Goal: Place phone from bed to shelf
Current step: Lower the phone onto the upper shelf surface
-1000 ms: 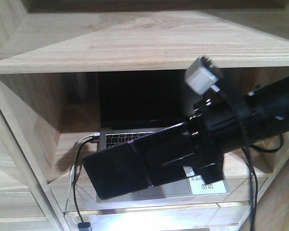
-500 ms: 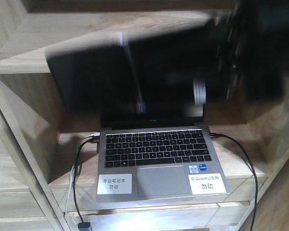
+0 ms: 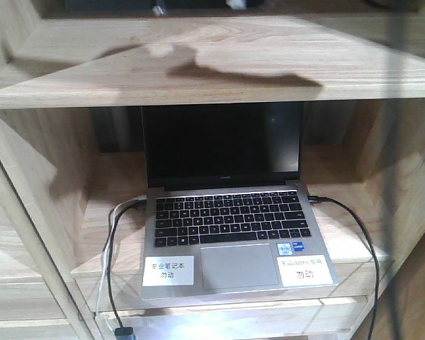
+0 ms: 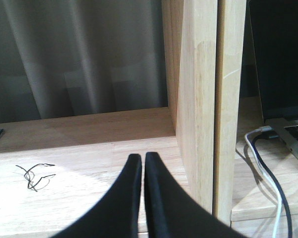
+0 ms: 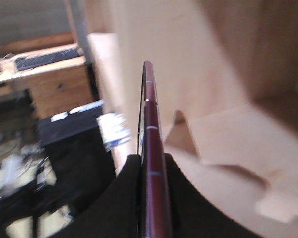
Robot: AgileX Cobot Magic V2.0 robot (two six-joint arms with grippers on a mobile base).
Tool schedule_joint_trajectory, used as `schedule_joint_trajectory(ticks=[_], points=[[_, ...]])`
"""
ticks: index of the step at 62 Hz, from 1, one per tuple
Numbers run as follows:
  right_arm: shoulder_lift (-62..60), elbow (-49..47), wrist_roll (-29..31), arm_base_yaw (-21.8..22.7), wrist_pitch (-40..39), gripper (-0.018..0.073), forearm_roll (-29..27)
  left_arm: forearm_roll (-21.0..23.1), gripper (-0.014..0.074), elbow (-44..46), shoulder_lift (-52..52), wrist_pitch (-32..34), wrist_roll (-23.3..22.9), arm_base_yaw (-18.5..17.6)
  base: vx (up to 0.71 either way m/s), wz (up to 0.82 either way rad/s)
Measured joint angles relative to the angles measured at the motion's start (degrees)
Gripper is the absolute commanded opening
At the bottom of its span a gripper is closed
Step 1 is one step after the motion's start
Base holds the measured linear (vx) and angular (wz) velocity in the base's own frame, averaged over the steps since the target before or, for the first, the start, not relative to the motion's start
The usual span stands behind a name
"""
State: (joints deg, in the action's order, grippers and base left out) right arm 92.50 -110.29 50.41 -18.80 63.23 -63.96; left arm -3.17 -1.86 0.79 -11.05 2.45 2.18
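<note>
The phone stands edge-on between the two black fingers of the right claw, which is clamped on its lower part; the rest of it sticks out toward 12 o'clock, clear of the fingers. Only its thin side shows: a glossy pinkish-maroon rim crossed by a few pale lines, with a sliver of dark face along its left. Its bottom end runs out of the frame, and neither the screen nor any sticker can be seen. The right wrist view is blurred; pale wood of the shelf fills the area from 12 to 4 o'clock of the phone, and at 9 o'clock lie a dark surface and a smeared white label that I cannot make out.

In the front view the phone and right claw are just a blurred dark strip at the top edge. A dark shadow lies across the upper plank of the shelf. Below it, in an open compartment, sits an open laptop with a black screen, two white labels on its palm rest and cables plugged in at both sides.

The left claw has its black fingers pressed together, holding nothing, above a lower shelf board beside an upright plank, with grey curtain behind.
</note>
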Motion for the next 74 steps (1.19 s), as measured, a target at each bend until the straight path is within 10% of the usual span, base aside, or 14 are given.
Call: schedule_joint_trajectory(ticks=[74], points=[[20.79,-9.75,-0.05,0.0,-7.98,0.0074,-0.08,0.0,0.0001,0.0,0.0,0.0,0.0,0.0,0.0,0.0]])
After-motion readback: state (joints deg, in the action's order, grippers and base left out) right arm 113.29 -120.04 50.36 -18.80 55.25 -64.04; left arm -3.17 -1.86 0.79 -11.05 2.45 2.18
